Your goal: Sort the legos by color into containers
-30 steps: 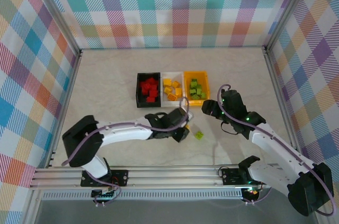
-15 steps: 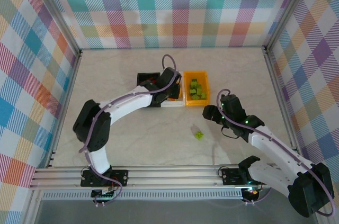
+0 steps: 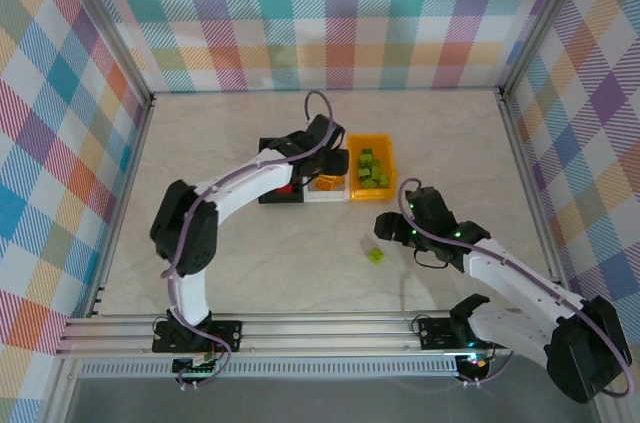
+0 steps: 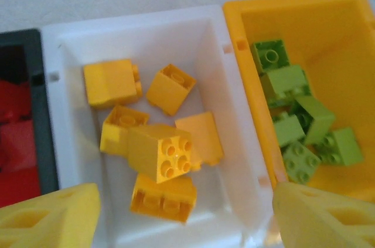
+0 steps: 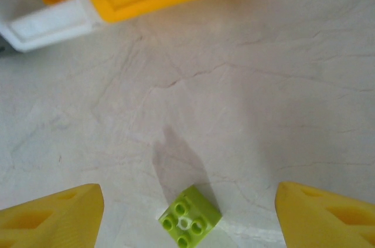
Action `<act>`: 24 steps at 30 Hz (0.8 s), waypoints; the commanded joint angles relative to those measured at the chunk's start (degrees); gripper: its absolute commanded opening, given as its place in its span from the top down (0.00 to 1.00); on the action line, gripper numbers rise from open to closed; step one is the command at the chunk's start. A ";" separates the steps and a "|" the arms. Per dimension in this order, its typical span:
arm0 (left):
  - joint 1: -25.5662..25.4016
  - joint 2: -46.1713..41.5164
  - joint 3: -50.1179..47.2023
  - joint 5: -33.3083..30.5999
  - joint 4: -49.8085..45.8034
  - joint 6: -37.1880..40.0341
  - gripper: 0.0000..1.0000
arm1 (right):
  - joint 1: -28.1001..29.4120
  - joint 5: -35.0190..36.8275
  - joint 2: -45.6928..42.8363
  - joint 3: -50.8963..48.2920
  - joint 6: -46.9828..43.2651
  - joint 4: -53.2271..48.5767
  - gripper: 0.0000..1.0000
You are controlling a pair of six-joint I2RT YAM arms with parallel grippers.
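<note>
My left gripper (image 3: 323, 161) hovers open over the white bin (image 3: 326, 194); its yellow fingers (image 4: 50, 216) frame the bin (image 4: 234, 201), which holds several yellow-orange legos (image 4: 161, 151). The orange-yellow bin (image 4: 249, 101) to the right holds several lime green legos (image 4: 302, 119). The black bin (image 4: 41, 113) on the left holds red legos (image 4: 17, 142). One lime green lego (image 3: 376, 255) lies studs up on the table. My right gripper (image 5: 187, 192) is open just above it, with the brick (image 5: 190, 217) between and below its fingers (image 5: 53, 216).
The three bins stand in a row, black (image 3: 268, 193), white, orange-yellow (image 3: 389, 171), mid-table. The left arm (image 3: 240, 183) reaches across the black bin. The right arm's shadow (image 5: 176, 154) falls beside the loose brick. Metal frame posts and checked walls enclose the table.
My left arm swung from the table in front of the bins to above the white bin. My right gripper shifted left and nearer, over the loose green lego.
</note>
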 commanded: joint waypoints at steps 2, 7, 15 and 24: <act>-1.54 -15.14 -8.42 3.62 3.97 -2.58 0.00 | 4.80 0.50 3.93 0.10 -2.08 0.82 0.22; -5.47 -28.75 -24.22 2.76 6.15 -5.82 0.00 | 10.61 5.86 10.44 1.93 -2.43 -0.84 0.23; -8.50 -43.94 -45.79 0.00 5.52 -14.30 0.00 | 15.02 10.69 21.49 5.07 -2.40 -2.54 0.26; -8.59 -54.93 -53.57 -3.40 1.95 -16.49 0.00 | 17.54 11.00 28.06 7.70 -1.42 -2.17 0.55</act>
